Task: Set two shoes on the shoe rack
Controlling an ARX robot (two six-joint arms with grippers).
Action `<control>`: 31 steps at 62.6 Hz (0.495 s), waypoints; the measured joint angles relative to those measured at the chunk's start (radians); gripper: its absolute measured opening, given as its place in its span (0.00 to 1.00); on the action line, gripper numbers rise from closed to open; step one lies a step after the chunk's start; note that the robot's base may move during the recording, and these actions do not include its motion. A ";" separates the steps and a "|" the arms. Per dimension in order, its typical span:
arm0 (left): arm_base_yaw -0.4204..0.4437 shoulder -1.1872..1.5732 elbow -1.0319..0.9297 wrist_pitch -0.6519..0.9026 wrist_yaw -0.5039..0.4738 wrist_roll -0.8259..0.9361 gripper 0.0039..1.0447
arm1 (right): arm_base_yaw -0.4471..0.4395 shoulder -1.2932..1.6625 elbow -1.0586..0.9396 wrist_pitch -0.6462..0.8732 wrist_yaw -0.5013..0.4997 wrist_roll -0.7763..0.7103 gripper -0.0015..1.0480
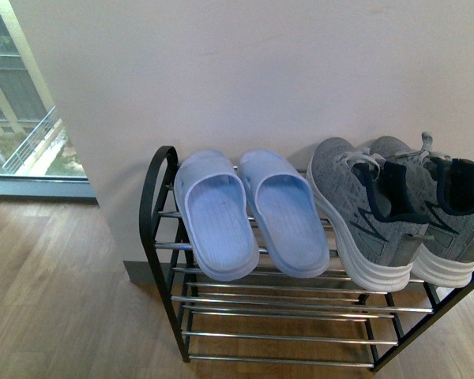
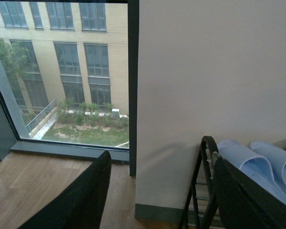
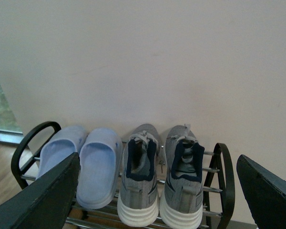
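From the front, the shoe rack (image 1: 159,207) stands against a pale wall on a wood floor. On its top tier lie 2 light blue slippers (image 1: 247,212) on the left and the 2 grey sneakers (image 1: 395,209) on the right, side by side, toes to the wall, white heels toward the camera. Neither arm shows here.

The left wrist view shows a window and a building outside, which the front view barely catches. Only the rack's left end (image 2: 206,177) and the slippers (image 2: 257,164) appear; the sneakers are out of frame. The left hand (image 2: 159,195) has its dark fingers (image 2: 81,200) about half open, holding nothing.

The right wrist view takes in the whole top tier (image 3: 223,172): slippers (image 3: 83,164), then both sneakers (image 3: 162,183) touching each other. The right hand (image 3: 157,198) is spread wide and empty, well apart from the sneakers, which lie between its fingers (image 3: 43,198) in the frame.
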 joint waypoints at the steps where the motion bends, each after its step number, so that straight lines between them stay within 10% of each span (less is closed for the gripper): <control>1: 0.000 0.000 0.000 0.000 0.000 0.000 0.69 | 0.000 0.000 0.000 0.000 0.000 0.000 0.91; 11: 0.000 0.000 0.000 0.000 0.000 0.002 0.93 | 0.000 0.000 0.000 0.000 0.000 0.000 0.91; 31: 0.000 0.000 0.000 0.000 0.000 0.003 0.91 | 0.000 0.000 0.000 0.000 0.000 0.000 0.91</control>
